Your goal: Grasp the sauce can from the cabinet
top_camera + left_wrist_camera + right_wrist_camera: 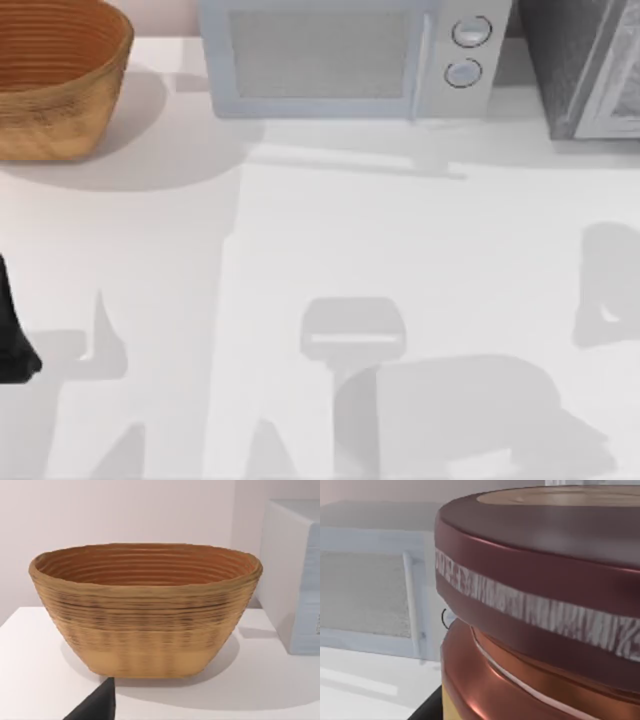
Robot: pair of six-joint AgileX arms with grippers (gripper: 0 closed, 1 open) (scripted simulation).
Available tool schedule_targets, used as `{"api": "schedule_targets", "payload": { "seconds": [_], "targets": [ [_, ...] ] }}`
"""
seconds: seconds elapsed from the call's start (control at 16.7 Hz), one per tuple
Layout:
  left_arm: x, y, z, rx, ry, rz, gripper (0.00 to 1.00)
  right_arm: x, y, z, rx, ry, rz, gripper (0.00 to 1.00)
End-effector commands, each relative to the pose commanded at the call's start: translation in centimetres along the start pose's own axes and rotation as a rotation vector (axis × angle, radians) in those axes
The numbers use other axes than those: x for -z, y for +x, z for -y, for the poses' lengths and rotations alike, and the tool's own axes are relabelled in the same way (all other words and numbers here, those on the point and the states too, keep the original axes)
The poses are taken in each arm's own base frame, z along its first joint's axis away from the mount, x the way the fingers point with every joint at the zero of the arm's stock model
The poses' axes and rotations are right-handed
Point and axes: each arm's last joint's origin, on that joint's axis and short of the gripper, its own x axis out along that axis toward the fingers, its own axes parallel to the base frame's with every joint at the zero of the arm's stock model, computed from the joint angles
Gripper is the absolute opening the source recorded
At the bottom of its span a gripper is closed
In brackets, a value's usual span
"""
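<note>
- A white table [330,250] is seen from above, crossed by soft grey shadows, with a pale wall behind it.
- At the back of the table a light grey microwave [350,55] is set, its door and two round knobs facing the camera; a dark speckled cabinet [585,65] is placed at the back right corner.
- A large woven brown basket [55,80] is stood at the back left corner, upright and well apart from the microwave.
- A dark part of the left arm [12,340] is seen at the table's left edge in the top view.
- In the left wrist view the basket [145,610] is shown from the side with its ribbed inside visible, the white side of the microwave [295,575] beside it, and a dark fingertip [97,705] of the left gripper low in the picture; whether those fingers are open or closed cannot be told.
- In the right wrist view the sauce can [545,610] is shown very close, with a dark maroon rim, a pale patterned band and a coppery side; the microwave door [370,585] is seen beyond it.
- A dark sliver is seen just beside the can's lower edge there; whether the right fingers are clamped on the can cannot be told.
</note>
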Motion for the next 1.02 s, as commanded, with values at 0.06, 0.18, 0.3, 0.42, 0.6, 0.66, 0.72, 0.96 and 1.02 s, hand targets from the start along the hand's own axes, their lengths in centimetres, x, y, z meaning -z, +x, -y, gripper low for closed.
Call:
{"api": "schedule_targets", "payload": {
  "seconds": [0.06,0.18,0.3,0.42,0.6,0.66,0.72,0.96,1.02],
  "targets": [
    [0.0,0.0,0.0,0.000,0.000,0.000,1.00,-0.1,0.4,0.2,-0.016,0.001,0.001,0.00],
    [0.0,0.0,0.0,0.000,0.000,0.000,1.00,-0.2,1.1,0.7,-0.046,0.001,0.003,0.00],
    [0.0,0.0,0.0,0.000,0.000,0.000,1.00,-0.2,1.9,1.2,-0.077,0.001,0.007,0.00],
    [0.0,0.0,0.0,0.000,0.000,0.000,1.00,-0.2,2.6,1.8,-0.107,-0.001,0.011,0.00],
    [0.0,0.0,0.0,0.000,0.000,0.000,1.00,0.0,3.7,2.7,-0.153,-0.007,0.017,0.00],
    [0.0,0.0,0.0,0.000,0.000,0.000,1.00,0.1,4.1,3.0,-0.169,-0.009,0.019,0.00],
    [0.0,0.0,0.0,0.000,0.000,0.000,1.00,0.3,4.4,3.3,-0.186,-0.011,0.020,0.00],
    [0.0,0.0,0.0,0.000,0.000,0.000,1.00,1.3,5.7,4.6,-0.255,-0.018,0.023,0.00],
    [0.0,0.0,0.0,0.000,0.000,0.000,1.00,1.6,6.0,4.9,-0.273,-0.019,0.023,0.00]
  ]
}}
